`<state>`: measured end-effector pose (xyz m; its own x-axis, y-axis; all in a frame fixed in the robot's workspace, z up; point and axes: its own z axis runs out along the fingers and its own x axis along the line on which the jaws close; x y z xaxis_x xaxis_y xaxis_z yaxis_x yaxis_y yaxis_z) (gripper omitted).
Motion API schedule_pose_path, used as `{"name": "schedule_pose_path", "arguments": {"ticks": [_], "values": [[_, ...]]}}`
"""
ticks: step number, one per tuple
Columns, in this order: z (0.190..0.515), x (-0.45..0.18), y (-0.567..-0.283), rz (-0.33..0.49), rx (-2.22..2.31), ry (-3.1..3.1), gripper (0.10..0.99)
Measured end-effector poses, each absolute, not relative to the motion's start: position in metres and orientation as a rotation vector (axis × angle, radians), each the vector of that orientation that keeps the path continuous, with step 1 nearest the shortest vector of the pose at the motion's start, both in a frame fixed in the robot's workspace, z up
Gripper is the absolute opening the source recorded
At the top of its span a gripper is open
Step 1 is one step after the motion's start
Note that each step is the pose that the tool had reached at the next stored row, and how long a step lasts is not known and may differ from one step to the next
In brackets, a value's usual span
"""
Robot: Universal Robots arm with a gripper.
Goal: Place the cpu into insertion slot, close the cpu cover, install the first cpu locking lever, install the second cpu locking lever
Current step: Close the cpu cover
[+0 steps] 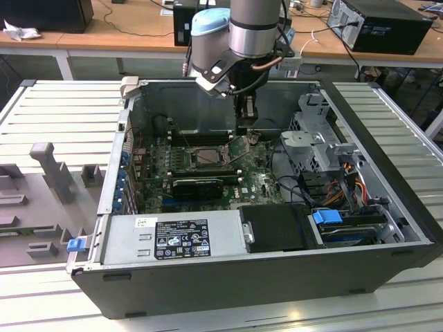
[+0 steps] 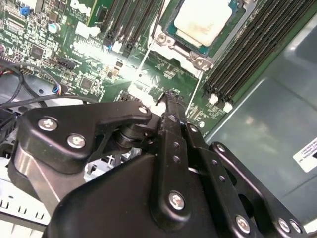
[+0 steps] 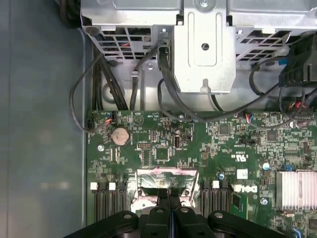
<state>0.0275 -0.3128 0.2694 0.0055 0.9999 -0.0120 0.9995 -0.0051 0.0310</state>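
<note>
Empty end effector (image 2: 170,95) pressed together, beside cpu cover (image 3: 166,177), apparently raised. In insertion slot (image 2: 181,49): cpu (image 2: 200,20), seated. Cover thin, stiff, hinged: push free edge. Chip fragile; avoid face.

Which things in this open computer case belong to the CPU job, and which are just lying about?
Job: pale beige square cpu; silvery metal-frame cpu cover open beside it; thin wire locking lever; black gripper, shut, close by.
Lying about: long black memory slots; grey metal drive cage; round silver coin battery; finned silver heatsink.
</note>
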Motion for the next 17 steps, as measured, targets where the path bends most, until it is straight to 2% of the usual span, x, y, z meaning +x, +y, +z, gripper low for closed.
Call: {"name": "schedule_pose_path", "arguments": {"ticks": [17], "values": [[0.25, 0.067, -0.313, 0.019, 2.189, 2.209, 0.106]]}}
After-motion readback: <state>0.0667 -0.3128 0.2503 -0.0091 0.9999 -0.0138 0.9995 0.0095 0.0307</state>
